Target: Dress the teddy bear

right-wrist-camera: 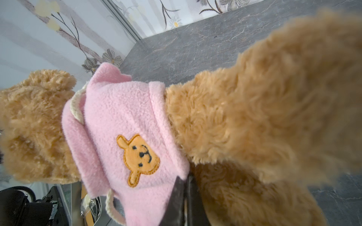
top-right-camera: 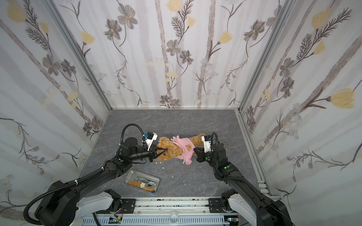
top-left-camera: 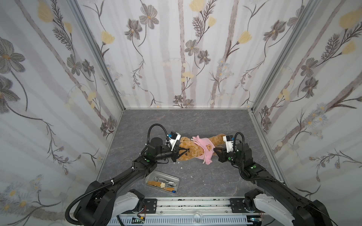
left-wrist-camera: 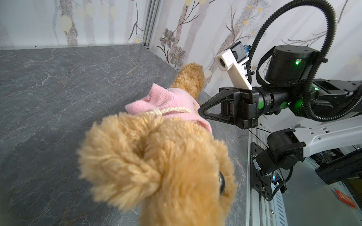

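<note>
Light: bright, even and diffuse, from overhead; no hard beam.
Shadows: soft and faint, close under the teddy bear (top-left-camera: 188,150) on the grey tabletop (top-left-camera: 176,121).
Glare: mild sheen along the metal tray (top-left-camera: 166,174) rim in both top views; pale wash over the floral walls (top-left-camera: 58,78).
Distortion: strong wide-angle bend in both top views; the aluminium corner post (top-left-camera: 98,54) splays outward toward the frame edge.
Focus, top views: sharp mid-frame, softer in the corners.
Focus, left wrist view: the bear's near ear (left-wrist-camera: 121,156) is blurred, the far tabletop crisp.
Focus, right wrist view: the leg (right-wrist-camera: 293,88) is heavily blurred; the pink hoodie (right-wrist-camera: 121,121) fleece is fairly sharp.
</note>
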You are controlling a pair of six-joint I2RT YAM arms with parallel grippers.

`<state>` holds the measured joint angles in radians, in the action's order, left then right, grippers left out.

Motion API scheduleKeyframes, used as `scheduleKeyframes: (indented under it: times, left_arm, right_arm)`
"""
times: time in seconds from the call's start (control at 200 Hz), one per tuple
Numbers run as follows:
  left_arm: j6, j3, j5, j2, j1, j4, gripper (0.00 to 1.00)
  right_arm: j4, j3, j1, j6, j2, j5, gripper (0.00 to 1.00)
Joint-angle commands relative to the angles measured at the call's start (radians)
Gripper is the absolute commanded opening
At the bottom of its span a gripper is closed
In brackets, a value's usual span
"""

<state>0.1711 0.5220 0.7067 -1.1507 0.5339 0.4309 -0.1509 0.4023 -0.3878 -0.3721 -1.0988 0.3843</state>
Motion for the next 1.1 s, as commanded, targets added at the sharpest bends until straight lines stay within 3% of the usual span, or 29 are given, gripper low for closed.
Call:
scheduleKeyframes:
  times: [0.0, 0.07, 0.215, 0.45, 0.515, 0.615, 0.804, 1.094]
  left_arm:
    - [-0.083, 0.009, -0.019, 0.021, 0.003, 0.001, 0.00]
    - [-0.147, 0.009, -0.044, 0.046, 0.009, 0.000, 0.00]
    - [-0.335, 0.002, -0.183, 0.084, 0.049, 0.000, 0.00]
    - [-0.663, -0.033, -0.271, 0.117, 0.150, 0.013, 0.00]
    - [-0.696, -0.039, -0.278, 0.128, 0.153, 0.027, 0.00]
    - [-0.758, -0.059, -0.283, 0.151, 0.168, 0.054, 0.00]
    - [-0.799, -0.069, -0.305, 0.162, 0.184, 0.061, 0.00]
    - [-0.807, -0.079, -0.309, 0.169, 0.207, 0.065, 0.00]
  right_arm:
    - [0.028, 0.015, 0.010, 0.086, 0.021, 0.114, 0.24]
    - [0.024, 0.021, 0.012, 0.107, 0.082, 0.190, 0.34]
    - [-0.042, 0.010, 0.020, 0.024, 0.195, 0.150, 0.41]
    - [-0.017, 0.108, 0.024, -0.037, 0.135, 0.127, 0.45]
    - [0.007, 0.125, 0.050, -0.054, 0.114, 0.138, 0.44]
    - [-0.008, 0.118, 0.110, -0.106, 0.076, 0.253, 0.42]
    - [-0.047, 0.118, 0.112, -0.167, -0.014, 0.439, 0.39]
    - [-0.189, 0.067, 0.112, -0.227, -0.089, 0.473, 0.40]
